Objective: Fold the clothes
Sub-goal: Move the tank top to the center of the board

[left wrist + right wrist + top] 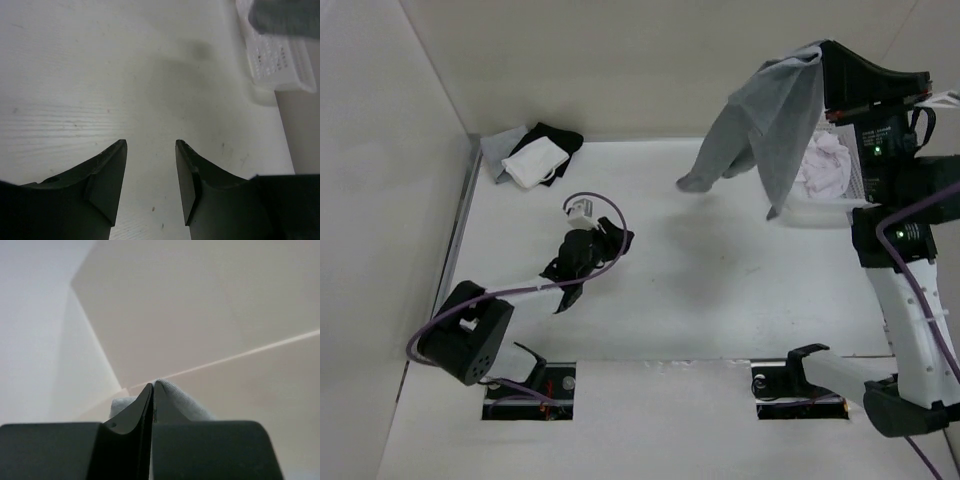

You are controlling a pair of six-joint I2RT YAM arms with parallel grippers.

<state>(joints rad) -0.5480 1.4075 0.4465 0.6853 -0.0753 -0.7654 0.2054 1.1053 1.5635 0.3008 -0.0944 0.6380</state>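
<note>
Jaws first: R gripper (153,385) clenched tight on a bunched fold of the plain mid-grey knit sleeveless top (770,120). Only a small nub of cloth (175,400) shows beside the fingertips in the R wrist view. L gripper (150,145) is released, jaws apart w/ nothing between them, low over the bare white table (720,290), centre-left of the top view.

Top location: upper right of the top view, hanging off the raised R gripper in two loose drapes. One reaches out left above the table, the other drops down by the white plastic lattice basket (280,70). The hem isn't laid out anywhere and nothing is flat yet, so I'd say the fold hasn't started.

Risks, my read:
- Grip looks like a shallow pinch on a bunched bit, not a strap or corner. A fast swing could make the knit slip out and drop in a heap.
- The lower drape is close to the basket and the white garment w/ pale pink tint (820,165) inside it. Pulling sideways could snag the rim or drag that garment out.
- L gripper is well apart from the top. If R lowers w/o L catching a 2nd point, the cloth prob lands crumpled or twisted.
- Can't tell which part of the top is held, so it may come down in the wrong orientation.

Small black, white and light-grey cloth pile (532,155), upper left, is far off, so low risk.
</note>
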